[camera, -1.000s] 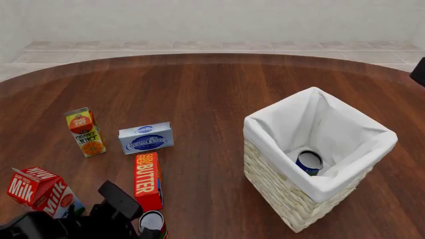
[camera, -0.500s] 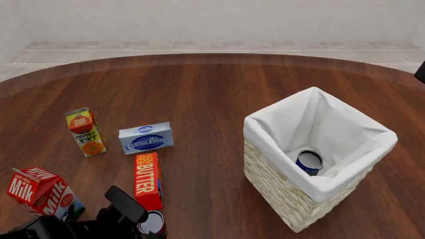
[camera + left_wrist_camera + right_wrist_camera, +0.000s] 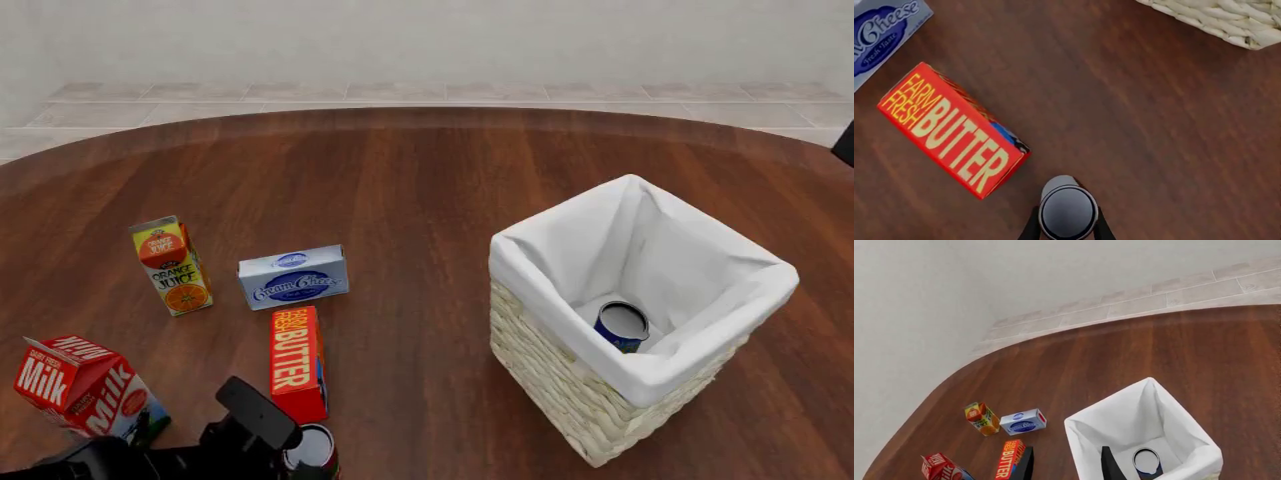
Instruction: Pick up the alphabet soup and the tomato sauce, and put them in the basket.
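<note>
The tomato sauce (image 3: 315,447) stands on the table at the near edge, just in front of the butter box; only its silvery top (image 3: 1067,214) shows clearly. My left gripper (image 3: 1067,211) straddles the can, one dark finger close against each side, and I cannot make out whether they press on it. The alphabet soup (image 3: 622,325), with its blue label, lies on the floor of the basket (image 3: 638,372), a pale wicker box with a white lining, at the right. My right gripper (image 3: 1067,465) hangs open and empty high over the basket (image 3: 1084,437) and the alphabet soup (image 3: 1146,461).
A red butter box (image 3: 296,362) lies just beyond the tomato sauce can. Farther left are a cream cheese box (image 3: 294,277), an orange juice carton (image 3: 171,266) and a milk carton (image 3: 80,382). The basket's wicker wall (image 3: 1214,17) is off to the can's right.
My left gripper has come down and slid right around the tomato sauce can, covering more of it. The can, the basket and the right arm have stayed put.
</note>
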{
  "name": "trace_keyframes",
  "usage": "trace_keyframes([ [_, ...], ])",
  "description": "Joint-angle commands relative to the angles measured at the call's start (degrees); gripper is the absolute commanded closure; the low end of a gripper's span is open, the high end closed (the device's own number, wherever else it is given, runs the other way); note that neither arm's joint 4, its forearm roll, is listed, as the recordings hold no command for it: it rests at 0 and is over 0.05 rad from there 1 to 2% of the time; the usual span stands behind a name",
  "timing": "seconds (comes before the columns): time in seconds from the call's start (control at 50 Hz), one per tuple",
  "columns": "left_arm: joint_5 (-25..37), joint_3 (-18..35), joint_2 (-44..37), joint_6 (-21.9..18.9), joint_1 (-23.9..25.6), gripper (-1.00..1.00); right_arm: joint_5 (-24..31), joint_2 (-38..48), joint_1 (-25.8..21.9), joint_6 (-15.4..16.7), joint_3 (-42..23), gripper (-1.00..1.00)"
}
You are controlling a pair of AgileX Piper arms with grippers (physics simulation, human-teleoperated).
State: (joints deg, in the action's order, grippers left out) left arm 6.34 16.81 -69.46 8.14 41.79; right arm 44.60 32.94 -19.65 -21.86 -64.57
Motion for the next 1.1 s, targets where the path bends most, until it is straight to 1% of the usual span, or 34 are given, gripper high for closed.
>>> trace_keyframes([
  [0.02, -0.22, 0.02, -0.53, -1.53, 0.40, 1.00, 0.08, -0.07, 0.02, -0.01, -0.05, -1.00],
  [0.16, 1.39, 0.76, 0.63, -1.48, 1.02, 1.00, 0.05, -0.06, -0.08, -0.04, -0.04, -1.00],
  [0.3, 5.09, 2.87, 3.10, -1.78, 1.96, 1.00, 0.10, -0.11, -0.21, -0.01, -0.03, -1.00],
  [0.5, 10.77, 7.33, 6.17, -2.40, 3.93, 1.00, 0.15, -0.18, -0.34, -0.23, -0.07, -1.00],
  [0.86, 15.67, 12.66, 7.91, -4.53, 5.75, 1.00, 1.62, -1.21, -0.25, -0.31, -0.90, -1.00],
  [0.92, 16.80, 14.74, 8.08, -4.95, 6.48, 1.00, 1.70, -1.27, -0.31, -0.08, -1.08, -1.00],
  [1.1, 18.23, 17.77, 8.07, -6.57, 6.55, 1.00, 1.70, -1.32, -0.19, -0.14, -1.58, -1.00],
])
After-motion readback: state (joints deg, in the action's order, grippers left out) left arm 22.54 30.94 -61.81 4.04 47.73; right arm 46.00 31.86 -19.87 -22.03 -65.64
